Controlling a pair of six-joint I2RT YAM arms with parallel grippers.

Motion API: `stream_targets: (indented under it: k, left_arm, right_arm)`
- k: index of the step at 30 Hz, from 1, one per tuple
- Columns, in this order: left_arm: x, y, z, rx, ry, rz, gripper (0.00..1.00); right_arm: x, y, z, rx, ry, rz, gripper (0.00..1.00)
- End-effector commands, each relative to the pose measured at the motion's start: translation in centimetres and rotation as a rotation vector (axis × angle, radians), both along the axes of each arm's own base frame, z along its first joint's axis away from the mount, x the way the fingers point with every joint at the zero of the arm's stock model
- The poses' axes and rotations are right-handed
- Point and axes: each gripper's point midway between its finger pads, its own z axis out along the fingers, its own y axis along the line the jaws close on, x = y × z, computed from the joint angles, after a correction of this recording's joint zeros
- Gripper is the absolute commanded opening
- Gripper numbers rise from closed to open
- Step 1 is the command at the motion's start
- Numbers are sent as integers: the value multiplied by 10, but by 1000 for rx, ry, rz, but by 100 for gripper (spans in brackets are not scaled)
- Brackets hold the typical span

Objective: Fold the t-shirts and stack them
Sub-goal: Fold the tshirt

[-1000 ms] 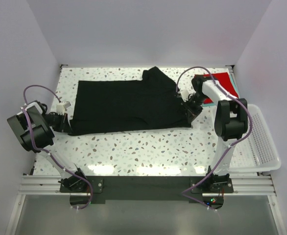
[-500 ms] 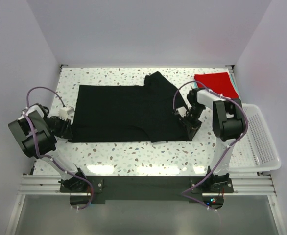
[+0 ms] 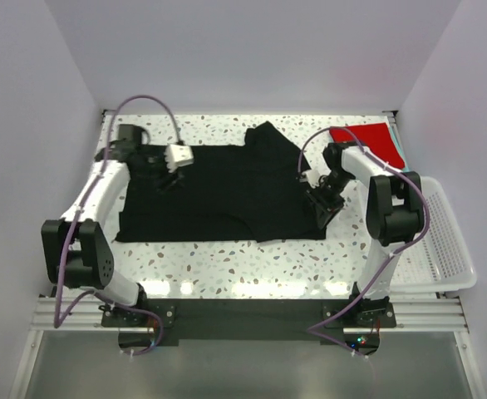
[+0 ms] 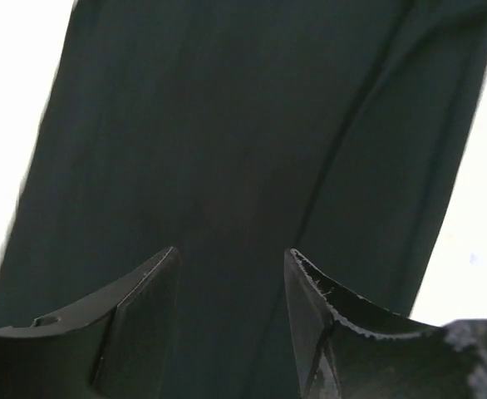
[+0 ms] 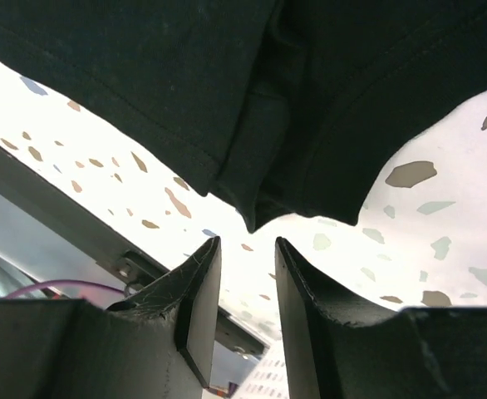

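Item: black t-shirt [image 3: 218,187], spread on the table [image 3: 227,258]. Left pincer [image 4: 231,258]: spread, empty, above its far left part. Right pincer [image 5: 248,241]: spread, empty, at its near right corner. Risk: your right fingers snag that loose corner and drag the cloth askew.

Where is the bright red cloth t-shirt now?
In the top view, the bright red cloth t-shirt lies at the far right corner of the table, beyond the white plastic mesh basket and right of the black cloth t-shirt.
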Motion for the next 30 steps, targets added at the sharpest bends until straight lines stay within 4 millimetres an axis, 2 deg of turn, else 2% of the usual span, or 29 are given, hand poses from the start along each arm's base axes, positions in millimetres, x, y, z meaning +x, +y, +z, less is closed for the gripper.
stream_targets:
  k: [1, 2, 3, 4, 5, 6, 7, 8, 9, 11, 12, 15, 18, 26, 30]
  left_arm:
    - [11, -114, 29, -131, -110, -180, 59]
    - [21, -136, 29, -152, -138, -207, 59]
    - [22, -157, 33, -186, -119, -208, 59]
    - [14, -191, 30, -194, -112, -263, 59]
    - [23, -213, 26, -218, -99, -265, 58]
    - [15, -240, 22, -224, -85, -303, 58]
    - [17, -256, 21, -240, -87, -311, 58]
    - [20, -273, 11, -251, -41, -306, 57]
    - [13, -293, 7, -255, -22, -331, 57]
    - [15, -319, -6, -272, 25, -329, 57]
    - [9, -333, -11, -267, 42, -343, 57]
    - [7, -357, -31, -269, 104, -345, 57]
    - [4, -369, -47, -283, 161, -343, 59]
    - [-1, -384, -80, -272, 234, -327, 60]
    - [-7, -390, -85, -273, 253, -336, 60]
  right_arm:
    - [11, 6, 5, 58, -47, -85, 37]
    - [13, 7, 6, 70, -50, -122, 37]
    - [20, 6, 8, 83, -62, -155, 36]
    - [25, 10, 9, 110, -68, -184, 36]
    - [30, 13, 11, 122, -66, -232, 34]
    - [35, 15, 9, 135, -72, -256, 33]
    - [37, 17, 9, 135, -73, -272, 32]
    - [35, 19, 6, 136, -60, -300, 29]
    - [34, 18, 3, 131, -54, -308, 28]
    - [32, 15, -6, 105, -49, -322, 26]
    - [31, 12, -9, 89, -51, -325, 24]
    - [34, 1, -23, 18, -76, -336, 20]
    - [37, -4, -32, -18, -75, -340, 18]
    - [32, -11, -47, -59, -55, -330, 17]
    - [30, -12, -51, -63, -48, -324, 17]
